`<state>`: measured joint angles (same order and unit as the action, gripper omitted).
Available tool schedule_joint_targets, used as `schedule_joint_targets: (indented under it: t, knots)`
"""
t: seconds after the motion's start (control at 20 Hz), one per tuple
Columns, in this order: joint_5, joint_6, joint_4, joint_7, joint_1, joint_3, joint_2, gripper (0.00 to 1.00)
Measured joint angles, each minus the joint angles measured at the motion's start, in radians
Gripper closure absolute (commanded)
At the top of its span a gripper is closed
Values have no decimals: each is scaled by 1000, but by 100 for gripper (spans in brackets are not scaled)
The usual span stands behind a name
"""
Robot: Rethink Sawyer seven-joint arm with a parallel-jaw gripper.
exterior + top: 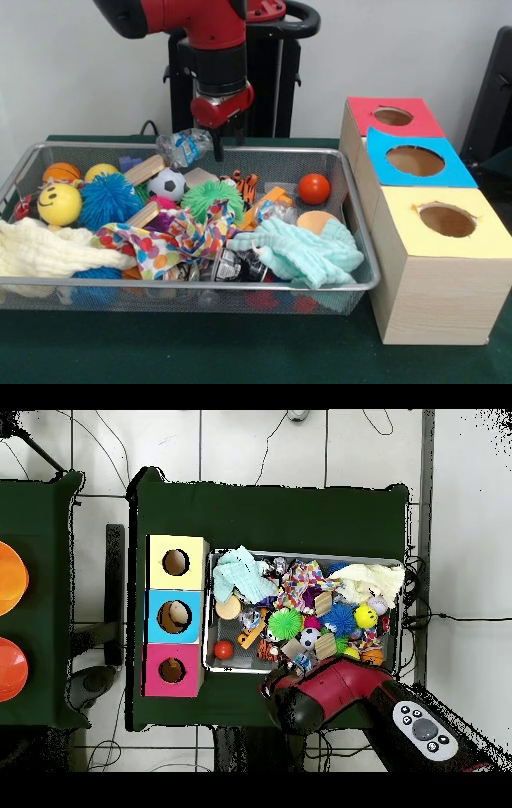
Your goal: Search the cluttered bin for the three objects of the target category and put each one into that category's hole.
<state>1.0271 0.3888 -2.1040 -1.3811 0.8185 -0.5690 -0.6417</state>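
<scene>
The claw (217,142) hangs over the far rim of the wire bin (364,264), and a crumpled clear plastic bottle (184,147) with a blue-and-white label lies beside its tips, on the pile. The claw is open and not holding the bottle; the label's writing is too small to read.

The bin sits on the green worktop (240,352) and is packed. At the left end lie a yellow smiley ball (59,204), a blue spiky ball (108,200), an orange ball (62,172) and a cream cloth (48,250). In the middle are a small soccer ball (167,183), a green spiky ball (211,196), wooden blocks (144,170) and a spotted colourful cloth (172,236). Toward the right lie a mint green cloth (308,252), a red ball (314,189) and a tiger-striped toy (245,184). A black-and-white wrapper (236,264) lies near the front wall, its print unreadable.

Just right of the bin stand three wooden boxes in a row, each with a round hole in a coloured top: the yellow box (444,248) nearest, the blue box (412,164) behind it and the red box (392,118) farthest. In the overhead view the red arm (335,689) covers the bin's edge nearest the robot, and two orange round things (8,579) show at the left edge on another green surface.
</scene>
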Motion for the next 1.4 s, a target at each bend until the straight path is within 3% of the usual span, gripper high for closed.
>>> schedule_joint_targets:
  t: [0.85,1.4]
  knots:
    - [88,-95,-24,0,-121,93,-32,0]
    - [82,-104,-24,0,-121,102,-34,0]
